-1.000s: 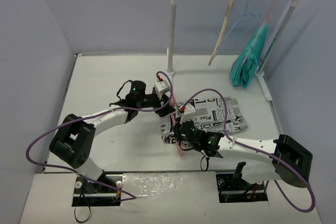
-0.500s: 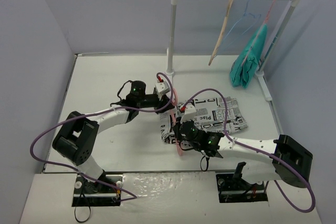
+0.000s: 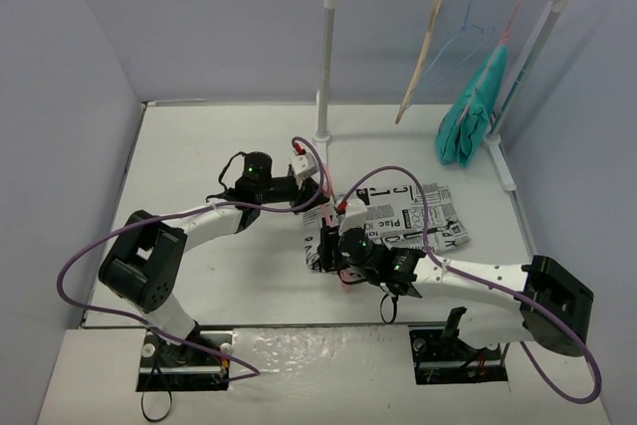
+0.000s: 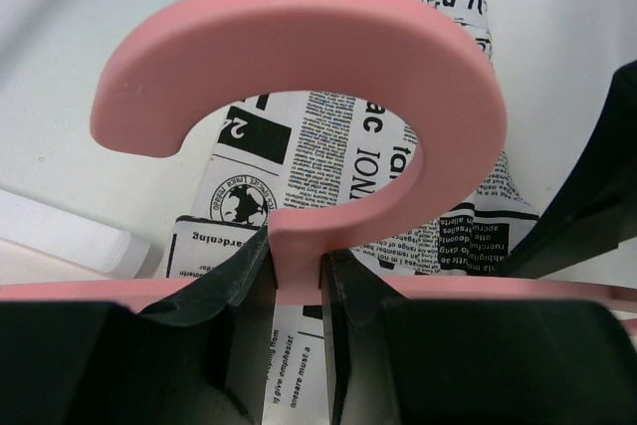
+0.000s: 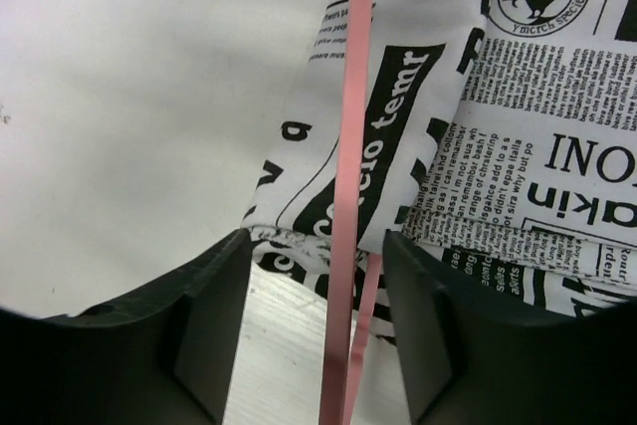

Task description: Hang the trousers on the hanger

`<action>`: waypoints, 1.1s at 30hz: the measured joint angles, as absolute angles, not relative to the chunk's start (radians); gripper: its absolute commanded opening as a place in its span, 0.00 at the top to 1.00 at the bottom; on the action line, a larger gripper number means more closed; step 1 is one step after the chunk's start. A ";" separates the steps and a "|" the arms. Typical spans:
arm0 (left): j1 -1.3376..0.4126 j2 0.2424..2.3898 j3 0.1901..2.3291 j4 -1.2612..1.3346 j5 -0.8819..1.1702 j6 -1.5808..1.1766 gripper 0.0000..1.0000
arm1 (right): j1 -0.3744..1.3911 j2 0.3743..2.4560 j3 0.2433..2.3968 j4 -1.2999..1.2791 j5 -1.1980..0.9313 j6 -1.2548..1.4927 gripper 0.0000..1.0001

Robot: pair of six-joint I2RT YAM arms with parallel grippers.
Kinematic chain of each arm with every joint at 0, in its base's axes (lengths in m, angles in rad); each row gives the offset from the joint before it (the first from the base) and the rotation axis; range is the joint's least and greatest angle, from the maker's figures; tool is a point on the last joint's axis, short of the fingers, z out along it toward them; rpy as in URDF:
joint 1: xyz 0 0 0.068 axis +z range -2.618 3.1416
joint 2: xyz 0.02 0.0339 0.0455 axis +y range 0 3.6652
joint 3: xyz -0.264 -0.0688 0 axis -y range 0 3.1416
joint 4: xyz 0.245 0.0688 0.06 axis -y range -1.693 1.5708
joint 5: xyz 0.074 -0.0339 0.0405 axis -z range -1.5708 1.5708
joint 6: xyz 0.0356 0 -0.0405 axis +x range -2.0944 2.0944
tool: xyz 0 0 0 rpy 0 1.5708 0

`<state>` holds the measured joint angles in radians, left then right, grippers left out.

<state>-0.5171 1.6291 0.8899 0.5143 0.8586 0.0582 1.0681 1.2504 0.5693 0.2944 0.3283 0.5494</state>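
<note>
Nearest, the right end effector (image 5: 317, 246) hangs open, one finger on each side of the thin bar of the hanger (image 5: 343, 196) without touching it, over the left edge of the trousers (image 3: 398, 221). The hanger runs near to far, hook at the far end. There the left end effector (image 4: 296, 276) is clamped on the neck just under the hook. The trousers lie folded on the worktop (image 3: 199, 146). Their length stretches rightward, crosswise to the bar, and only their left end passes beneath it. The right arm is nearer the fabric, so I judge it best placed to thread it.
</note>
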 measured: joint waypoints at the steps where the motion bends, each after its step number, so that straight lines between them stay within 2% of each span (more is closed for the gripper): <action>1: -0.515 1.629 0.889 0.514 0.864 0.060 0.99 | 1.066 1.246 0.573 0.281 0.322 0.549 0.45; 7: -0.505 1.629 0.886 0.511 0.894 0.081 0.98 | 0.963 1.145 0.576 0.202 0.231 0.545 0.47; 9: -0.502 1.629 0.886 0.506 0.902 0.091 0.98 | 0.886 1.092 0.576 0.178 0.179 0.542 0.51; 11: -0.501 1.629 0.886 0.494 0.915 0.105 0.98 | 0.817 1.058 0.583 0.158 0.129 0.537 0.60; 14: -0.499 1.629 0.886 0.477 0.933 0.135 0.97 | 0.717 1.064 0.620 0.133 0.017 0.537 0.63; 18: -0.496 1.624 0.891 0.435 0.953 0.181 0.96 | 0.626 1.154 0.692 0.119 -0.111 0.551 0.57; 21: -0.494 1.620 0.896 0.405 0.964 0.207 0.96 | 0.605 1.244 0.740 0.113 -0.183 0.557 0.45; 25: -0.488 1.620 0.905 0.380 0.976 0.223 0.96 | 0.596 1.391 0.798 0.109 -0.260 0.573 0.39; 30: -0.488 1.620 0.911 0.362 0.982 0.235 0.95 | 0.595 1.495 0.815 0.108 -0.288 0.578 0.38; 33: -0.488 1.620 0.912 0.358 0.985 0.240 0.95 | 0.594 1.533 0.824 0.113 -0.302 0.578 0.43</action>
<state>-0.4879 1.6196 0.9115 0.3585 0.9848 0.2395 0.5943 1.5326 0.8244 0.1126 -0.3016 0.5780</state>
